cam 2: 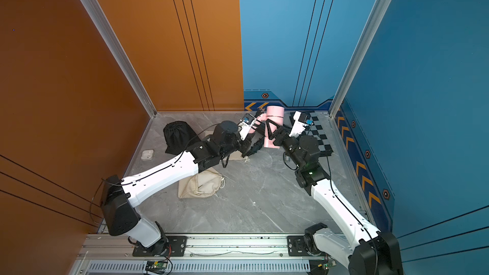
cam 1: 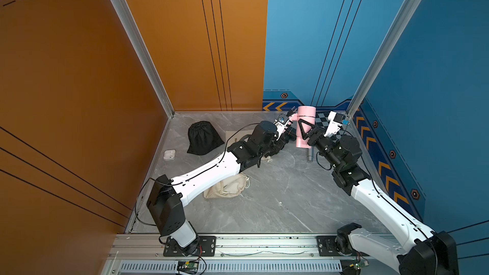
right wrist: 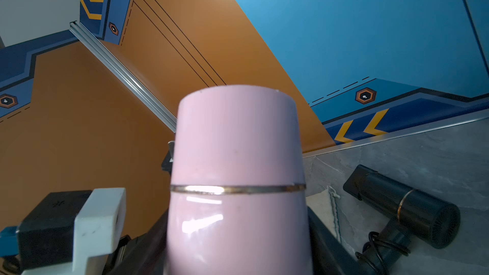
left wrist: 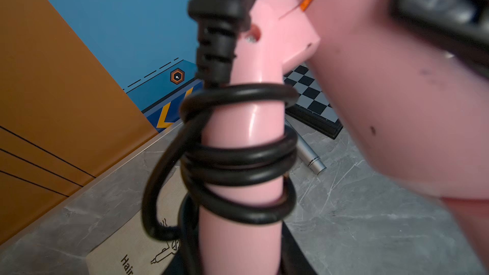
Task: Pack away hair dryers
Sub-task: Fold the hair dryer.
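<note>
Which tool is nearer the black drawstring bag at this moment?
Left. The left tool, gripping the handle of the pink hair dryer, sits between the black drawstring bag and the right tool, which clamps the barrel farther away.

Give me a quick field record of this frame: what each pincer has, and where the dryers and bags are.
pink hair dryer: lifted off the table, held by both pincers
left pincer: shut on its cord-wrapped handle
right pincer: shut on its barrel
black hair dryer: lying on the table, not bagged
black bag: on the table
beige bag: on the table, partly under the left arm
other items: chessboard, microphone, earbud case
</note>
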